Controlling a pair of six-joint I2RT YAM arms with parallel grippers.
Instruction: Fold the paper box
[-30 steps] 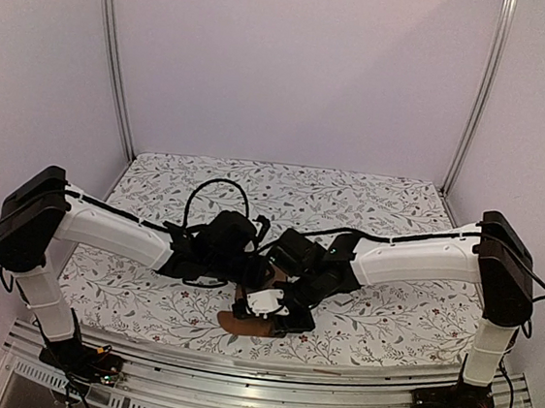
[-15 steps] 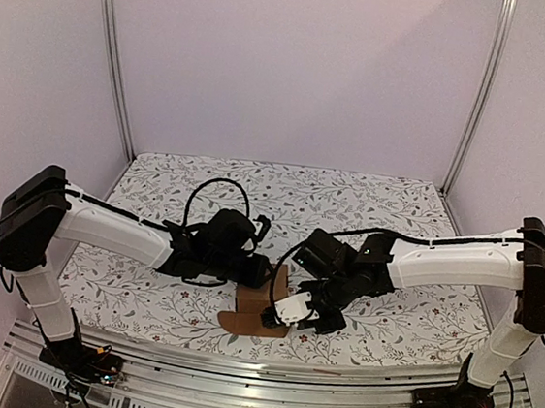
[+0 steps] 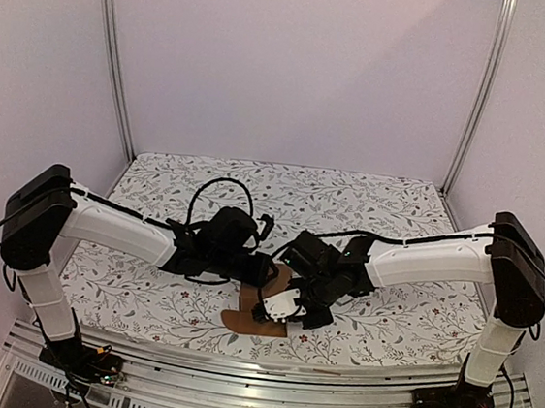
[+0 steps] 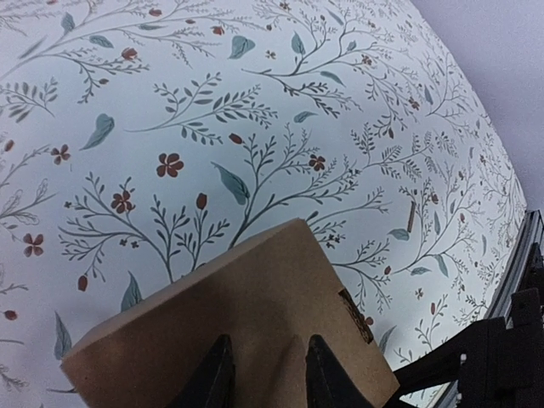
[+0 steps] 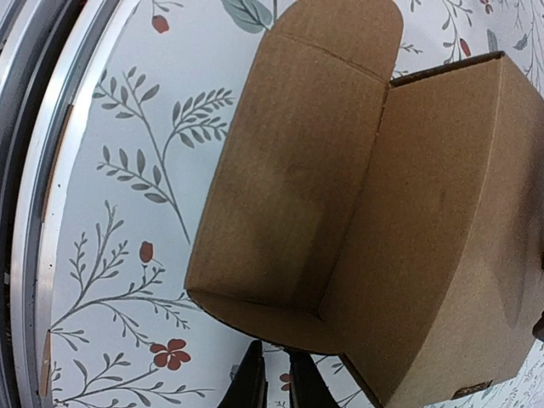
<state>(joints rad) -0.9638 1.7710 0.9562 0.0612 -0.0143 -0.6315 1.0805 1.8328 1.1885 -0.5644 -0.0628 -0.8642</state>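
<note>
Here, one paper box (image 5: 425, 212) sat on the floral counter (image 4: 212, 102), between the two tools. The left tool (image 4: 269, 347) had its two fingers (image 4: 214, 378) a little apart against a plain panel of the box, which stretched out just ahead of them; whether they gripped it could not be told. The right tool (image 5: 276, 355) held nothing, its own two fingertips almost together, just short of the box's open end, where one round-ended flap (image 5: 297, 161) stood folded outward.
</note>
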